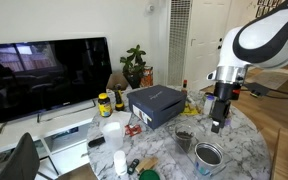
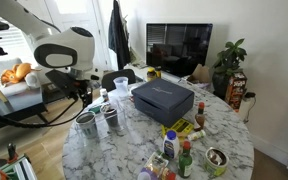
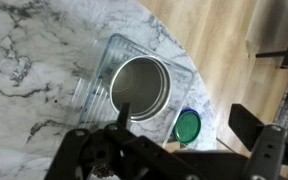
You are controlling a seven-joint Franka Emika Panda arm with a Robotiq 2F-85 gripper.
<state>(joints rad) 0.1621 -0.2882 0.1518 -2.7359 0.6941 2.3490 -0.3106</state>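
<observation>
Gripper hangs pointing down at a tilt, just above the metal cup by the table edge, not touching it. It is prob. held tilted so the wrist cam looks right into the cup's mouth: in the wrist view the cup sits mid-frame, upright, open end up, inside looks empty.

Fingers: only dark linkage and two dark tips show at the bottom of the wrist view, one overlapping the cup rim. They are well apart; they have hold of nothing.

A clear ribbed thing lies round or under the cup, can't tell which. Green lid lies flat just beside it, twd the edge.

Cups stand at the rim nearest the arm, prob. for easy reach. The bulky box takes the middle, and the small stuff rings it.

Counts:
- metal cups: 1, with a clear cup close beside it
- box: 1
- green lid: 1
- TV: 1
- plant: 1
- bottles at the far edge: several, too small to count
</observation>
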